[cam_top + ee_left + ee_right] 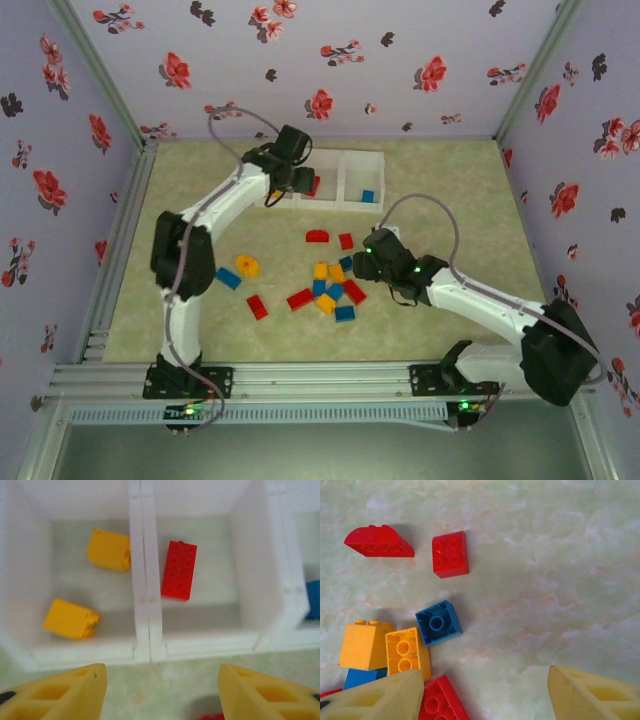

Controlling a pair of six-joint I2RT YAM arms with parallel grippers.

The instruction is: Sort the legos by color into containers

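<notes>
Three joined white containers (345,172) stand at the back. In the left wrist view the left bin holds two yellow bricks (108,550), the middle bin a red brick (178,570), and the right bin a blue brick (312,599). My left gripper (162,690) is open and empty just in front of the bins' near wall (280,192). Loose legos (330,285) lie mid-table. My right gripper (485,695) is open over bare floor at the pile's right edge (372,270). Ahead of it lie a red arched brick (378,541), a red square brick (450,554) and an upturned blue brick (438,623).
A yellow piece (247,265), a blue brick (228,278) and a red brick (257,306) lie apart to the left of the pile. Flowered walls (60,180) close in three sides. A metal rail (320,378) runs along the near edge. A red scrap (212,716) lies under the left gripper.
</notes>
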